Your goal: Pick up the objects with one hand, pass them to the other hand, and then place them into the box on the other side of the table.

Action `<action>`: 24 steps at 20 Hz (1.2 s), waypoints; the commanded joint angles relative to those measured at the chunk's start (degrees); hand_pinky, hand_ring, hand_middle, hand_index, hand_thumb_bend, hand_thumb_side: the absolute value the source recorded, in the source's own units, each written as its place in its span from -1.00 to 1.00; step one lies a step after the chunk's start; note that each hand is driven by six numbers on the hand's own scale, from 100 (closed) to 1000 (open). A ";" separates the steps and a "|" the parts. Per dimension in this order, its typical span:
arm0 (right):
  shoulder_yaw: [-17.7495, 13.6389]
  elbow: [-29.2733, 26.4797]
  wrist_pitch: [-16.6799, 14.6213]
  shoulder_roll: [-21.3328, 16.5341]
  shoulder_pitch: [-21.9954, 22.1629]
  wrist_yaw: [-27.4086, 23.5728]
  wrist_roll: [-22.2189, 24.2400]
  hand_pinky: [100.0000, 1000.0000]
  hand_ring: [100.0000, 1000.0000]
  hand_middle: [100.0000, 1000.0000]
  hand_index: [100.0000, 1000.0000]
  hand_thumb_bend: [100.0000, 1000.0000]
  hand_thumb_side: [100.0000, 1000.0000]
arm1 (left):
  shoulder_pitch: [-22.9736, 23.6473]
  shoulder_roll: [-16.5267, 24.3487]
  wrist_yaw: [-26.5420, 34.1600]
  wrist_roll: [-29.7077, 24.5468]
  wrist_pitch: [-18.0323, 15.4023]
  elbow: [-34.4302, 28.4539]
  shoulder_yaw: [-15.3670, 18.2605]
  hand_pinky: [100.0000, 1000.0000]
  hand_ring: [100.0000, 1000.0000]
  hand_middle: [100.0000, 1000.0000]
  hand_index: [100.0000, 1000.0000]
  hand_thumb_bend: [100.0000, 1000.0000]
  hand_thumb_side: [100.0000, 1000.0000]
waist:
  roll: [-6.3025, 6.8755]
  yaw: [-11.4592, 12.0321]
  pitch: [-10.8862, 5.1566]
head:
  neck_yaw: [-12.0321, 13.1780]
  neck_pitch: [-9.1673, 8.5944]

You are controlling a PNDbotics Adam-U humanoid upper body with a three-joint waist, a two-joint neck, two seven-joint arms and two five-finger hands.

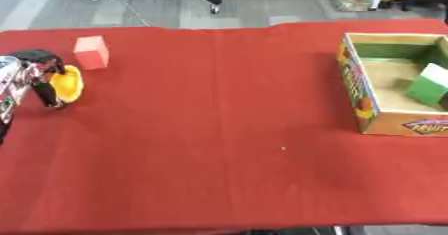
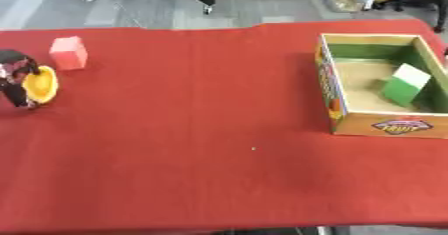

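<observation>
We saw the yellow object at the left edge of the red table, with our left hand curled around it. A pink block stood just beside it. Far right, the box held a green-and-white block

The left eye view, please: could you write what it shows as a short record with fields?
surface: red cloth
left hand: at left edge, fingers curled on yellow object
right hand: not in view
pink block: on cloth, just beyond yellow object
box: right side, open top
in box: green block, tilted
</observation>
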 commanded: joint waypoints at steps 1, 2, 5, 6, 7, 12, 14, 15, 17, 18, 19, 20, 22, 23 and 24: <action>-0.18 -1.21 0.05 -0.91 -0.42 0.04 0.11 0.16 -0.52 -0.58 0.86 -1.00 -0.51 | -0.18 0.49 -1.47 3.52 0.42 0.63 0.52 0.38 0.16 0.15 0.38 -0.38 -1.00 | -0.55 -0.02 -0.48 | -0.20 -0.13; -0.18 -1.21 0.06 -0.88 -0.42 0.06 0.11 0.16 -0.52 -0.58 0.86 -1.00 -0.51 | -0.07 0.37 -1.66 4.56 0.49 0.89 0.53 0.36 0.13 0.12 0.35 -0.40 -1.00 | -0.55 0.00 -0.46 | -0.20 -0.13; -0.16 -1.21 0.08 -0.78 -0.44 0.09 0.11 0.16 -0.52 -0.58 0.86 -1.00 -0.50 | 0.23 -0.01 -2.00 7.61 0.48 1.26 0.41 0.24 0.01 -0.02 0.23 -0.49 -1.00 | -0.57 0.06 -0.43 | -0.23 -0.13; -0.14 -1.21 0.07 -0.76 -0.44 0.10 0.13 0.16 -0.52 -0.58 0.86 -1.00 -0.50 | 0.34 -0.12 -2.05 8.68 0.54 1.35 0.37 0.21 -0.03 -0.06 0.18 -0.52 -1.00 | -0.58 0.07 -0.42 | -0.25 -0.13; -0.13 -1.21 0.06 -0.75 -0.45 0.12 0.13 0.16 -0.52 -0.58 0.86 -1.00 -0.51 | 0.43 -0.20 -2.05 9.74 0.63 1.37 0.36 0.11 -0.13 -0.17 0.04 -0.62 -1.00 | -0.59 0.08 -0.42 | -0.26 -0.13; -0.22 -1.21 0.17 -0.66 -0.35 0.19 -0.10 0.16 -0.52 -0.58 0.86 -1.00 -0.49 | 0.93 -0.27 -1.16 15.53 1.20 1.18 0.46 -0.06 -0.33 -0.43 -0.22 -0.83 -1.00 | -0.60 0.14 -0.43 | -0.29 -0.13; -0.21 -1.21 0.23 -0.60 -0.33 0.20 -0.17 0.16 -0.52 -0.58 0.86 -1.00 -0.48 | 1.14 -0.11 0.01 16.85 1.26 0.77 0.61 -0.07 -0.34 -0.46 -0.25 -0.85 -1.00 | -0.59 0.18 -0.43 | -0.32 -0.13; -0.19 -1.21 0.24 -0.60 -0.35 0.19 -0.19 0.16 -0.52 -0.58 0.86 -1.00 -0.47 | 1.23 0.00 0.64 17.06 1.18 0.50 0.58 -0.06 -0.33 -0.47 -0.26 -0.85 -1.00 | -0.58 0.20 -0.43 | -0.32 -0.13; -0.20 -1.21 0.28 -0.58 -0.38 0.17 -0.29 0.16 -0.52 -0.58 0.86 -1.00 -0.46 | 1.45 0.32 2.11 16.72 0.84 -0.50 0.58 -0.06 -0.33 -0.49 -0.28 -0.87 -1.00 | -0.56 0.22 -0.43 | -0.33 -0.13; -0.21 -1.21 0.30 -0.58 -0.40 0.16 -0.35 0.16 -0.52 -0.58 0.86 -1.00 -0.46 | 1.60 0.50 2.94 16.48 0.74 -1.22 0.67 -0.06 -0.33 -0.50 -0.29 -0.88 -1.00 | -0.56 0.23 -0.42 | -0.37 -0.13; -0.21 -1.21 0.31 -0.59 -0.41 0.15 -0.40 0.16 -0.52 -0.58 0.86 -1.00 -0.46 | 1.75 0.68 3.78 16.24 0.73 -1.93 0.75 -0.06 -0.34 -0.53 -0.31 -0.90 -1.00 | -0.55 0.23 -0.41 | -0.39 -0.13; -0.22 -1.21 0.33 -0.60 -0.41 0.14 -0.45 0.16 -0.52 -0.58 0.86 -1.00 -0.46 | 1.96 0.90 4.82 15.98 0.71 -2.77 0.87 -0.06 -0.35 -0.54 -0.32 -0.92 -1.00 | -0.54 0.24 -0.41 | -0.39 -0.13; -0.22 -1.21 0.35 -0.64 -0.41 0.13 -0.53 0.16 -0.52 -0.58 0.86 -1.00 -0.45 | 2.36 1.49 6.82 15.17 0.58 -4.38 0.88 -0.05 -0.34 -0.53 -0.32 -0.92 -1.00 | -0.52 0.23 -0.41 | -0.37 -0.13; -0.23 -1.21 0.37 -0.64 -0.41 0.12 -0.57 0.16 -0.52 -0.58 0.86 -1.00 -0.45 | 2.53 1.79 7.63 14.69 0.54 -5.10 0.86 -0.05 -0.34 -0.54 -0.32 -0.92 -1.00 | -0.51 0.23 -0.41 | -0.35 -0.13; -0.24 -1.21 0.38 -0.64 -0.43 0.11 -0.62 0.16 -0.52 -0.58 0.86 -1.00 -0.45 | 2.71 2.07 8.42 14.29 0.52 -5.81 0.92 -0.05 -0.35 -0.55 -0.33 -0.94 -1.00 | -0.49 0.23 -0.41 | -0.36 -0.13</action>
